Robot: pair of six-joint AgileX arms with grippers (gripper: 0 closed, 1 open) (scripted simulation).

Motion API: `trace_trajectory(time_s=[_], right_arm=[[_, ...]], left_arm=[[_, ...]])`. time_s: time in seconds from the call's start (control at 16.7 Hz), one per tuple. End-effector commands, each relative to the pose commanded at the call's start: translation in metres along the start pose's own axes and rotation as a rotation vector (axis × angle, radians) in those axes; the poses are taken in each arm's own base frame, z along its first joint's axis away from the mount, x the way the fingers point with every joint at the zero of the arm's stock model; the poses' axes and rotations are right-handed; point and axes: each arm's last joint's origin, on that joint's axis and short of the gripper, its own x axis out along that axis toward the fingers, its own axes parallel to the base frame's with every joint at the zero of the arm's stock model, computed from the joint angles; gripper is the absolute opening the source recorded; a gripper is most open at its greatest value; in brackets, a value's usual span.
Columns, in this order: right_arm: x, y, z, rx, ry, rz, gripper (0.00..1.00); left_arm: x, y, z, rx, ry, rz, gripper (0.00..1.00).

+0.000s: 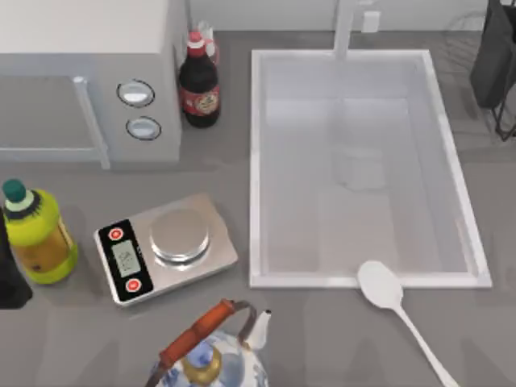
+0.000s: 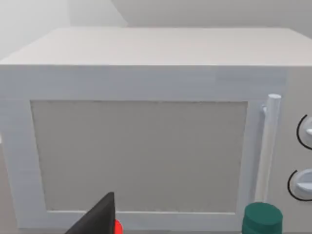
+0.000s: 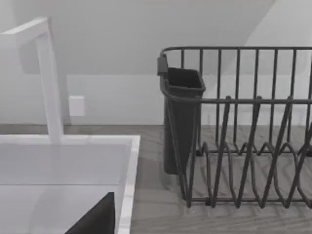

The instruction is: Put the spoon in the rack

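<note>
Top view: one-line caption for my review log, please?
White spoon lies on the counter by the sink's near rim; wire rack waits at far right.

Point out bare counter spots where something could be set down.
Bare counter: between the scale and the sink, and in front of the microwave. Also between kettle and spoon. Crowded: left edge by the oil bottle.

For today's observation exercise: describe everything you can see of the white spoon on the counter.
The spoon is plain white and smooth, perhaps plastic or ceramic, with an oval bowl and a long thin handle. It lies flat on the grey counter, bowl against the front rim of the white sink near its right corner, apparently overlapping the edge. The handle slants away toward the top view's lower right, running out of the picture. No hand touches it, and it is not yet in the rack.
</note>
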Motion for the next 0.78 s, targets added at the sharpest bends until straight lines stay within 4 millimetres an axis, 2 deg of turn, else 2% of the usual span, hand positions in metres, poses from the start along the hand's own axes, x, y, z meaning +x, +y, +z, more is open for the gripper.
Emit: trace_trajectory(time_s=[0.18,0.36,0.54,0.78], right_arm=[[0.000,0.001,0.002,0.001,0.012,0.006,1.00],[0.002,0.006,0.014,0.009,0.108,0.054,1.00],[0.010,0.018,0.031,0.009,0.307,0.137,1.00],[0.034,0.044,0.044,-0.037,0.701,0.256,1.00]], left_arm=[[0.000,0.000,0.000,0.000,0.000,0.000,1.00],[0.000,0.000,0.000,0.000,0.000,0.000,1.00],[0.000,0.000,0.000,0.000,0.000,0.000,1.00],[0.000,0.000,0.000,0.000,0.000,0.000,1.00]])
